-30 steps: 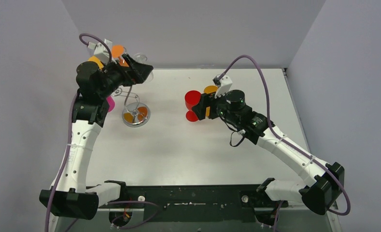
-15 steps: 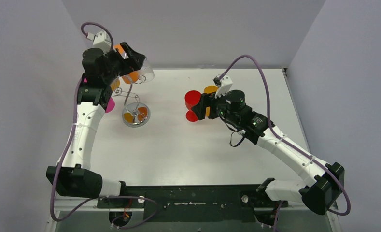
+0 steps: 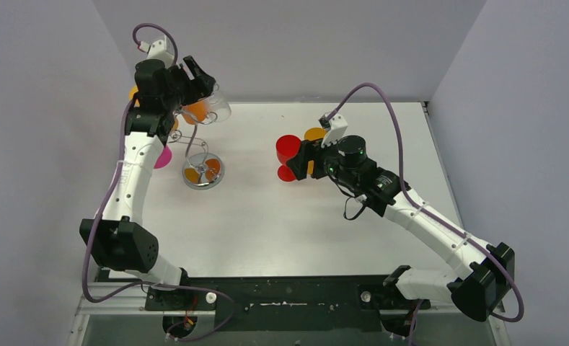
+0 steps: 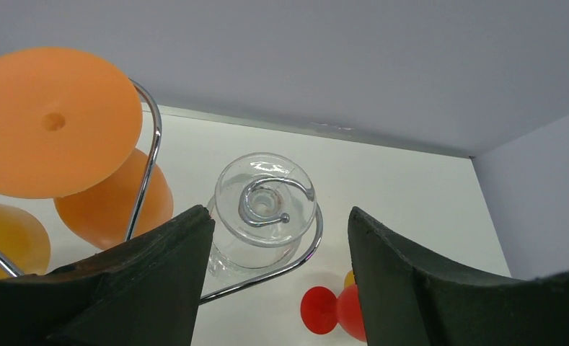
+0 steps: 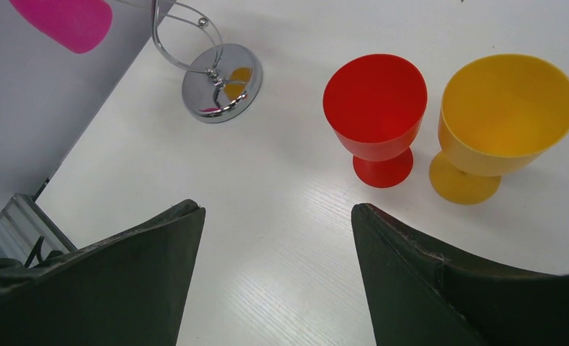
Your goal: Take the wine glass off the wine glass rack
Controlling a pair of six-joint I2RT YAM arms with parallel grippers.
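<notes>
One clear wine glass [image 4: 265, 198] hangs upside down from a curled scroll arm at the top of the silver wire wine glass rack [image 3: 203, 171], its round foot resting on the wire loop so the bowl dangles below. Orange plastic glasses [image 4: 50, 122] hang from the rack's neighbouring arms. The left gripper [image 4: 280, 216] is raised to the rack's top, jaws apart and still short of the clear glass. I judge it is moving in to close and slide the glass off the loop's open end. The right gripper [image 5: 278, 213] hovers well right of the rack, spread wide and holding nothing, above a red plastic goblet [image 5: 375, 108] and a yellow one [image 5: 508, 115], likely kept out of the way
</notes>
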